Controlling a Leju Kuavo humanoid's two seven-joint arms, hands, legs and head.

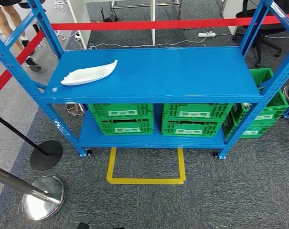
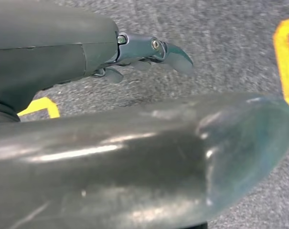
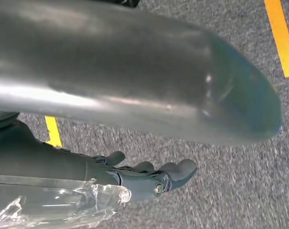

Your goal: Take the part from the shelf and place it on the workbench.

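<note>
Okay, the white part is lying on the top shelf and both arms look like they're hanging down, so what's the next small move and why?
Probably raise the left hand toward the white part. The part lies untouched near the left end of the blue shelf's top, on that arm's side, while both wrist views look down at carpet. The left hand and the right hand hold nothing, fingers loose.

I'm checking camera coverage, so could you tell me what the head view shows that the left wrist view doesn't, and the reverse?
Head view alone: the blue shelf with the white part on its top level, green crates below, a red barrier tape and a person's legs. Left wrist view alone: the left hand, holding nothing, fingers extended over the floor. Both share grey carpet and yellow floor tape.
</note>
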